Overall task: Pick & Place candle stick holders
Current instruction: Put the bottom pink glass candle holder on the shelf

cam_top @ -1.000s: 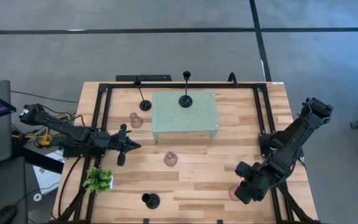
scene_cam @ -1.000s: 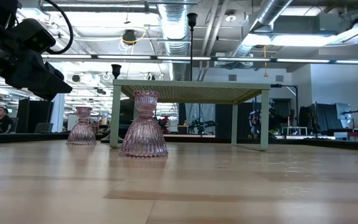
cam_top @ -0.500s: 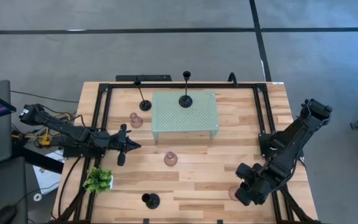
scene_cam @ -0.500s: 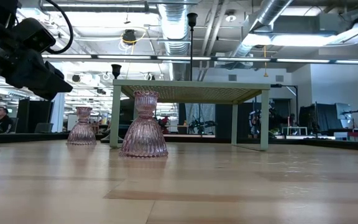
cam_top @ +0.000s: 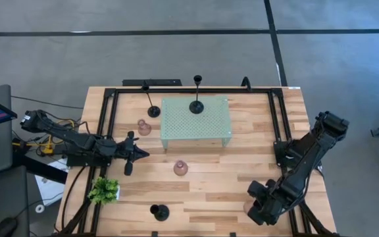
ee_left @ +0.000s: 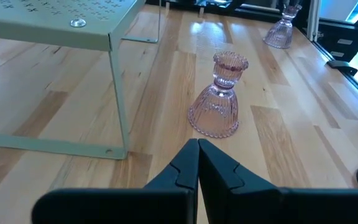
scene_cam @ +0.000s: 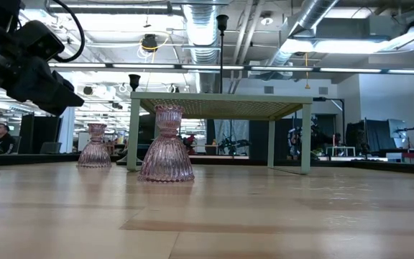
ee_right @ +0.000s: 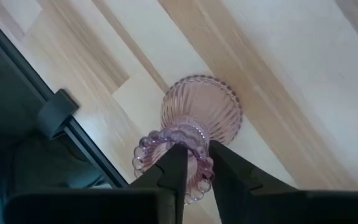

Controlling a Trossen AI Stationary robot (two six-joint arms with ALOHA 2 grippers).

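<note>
Right gripper point(ee_right: 194, 163) clamps only the beaded rim of 1 pink holder point(ee_right: 194, 124) near the table's point(cam_top: 255, 131) front-right corner; glass may slip or tip. Left gripper point(ee_left: 197, 163) idle, fingers closed empty.

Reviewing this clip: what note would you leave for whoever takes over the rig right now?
Left hand: shut, empty, hovering over the table's left side.
Right hand: down over a pinkish ribbed glass candle holder at the near right corner.
Done: one black thin-stemmed candle holder stands on the pale green perforated stand.
Loose on the table: back black holder, near black holder, left pink holder, centre pink holder.
Left, probably: placing these five.
</note>
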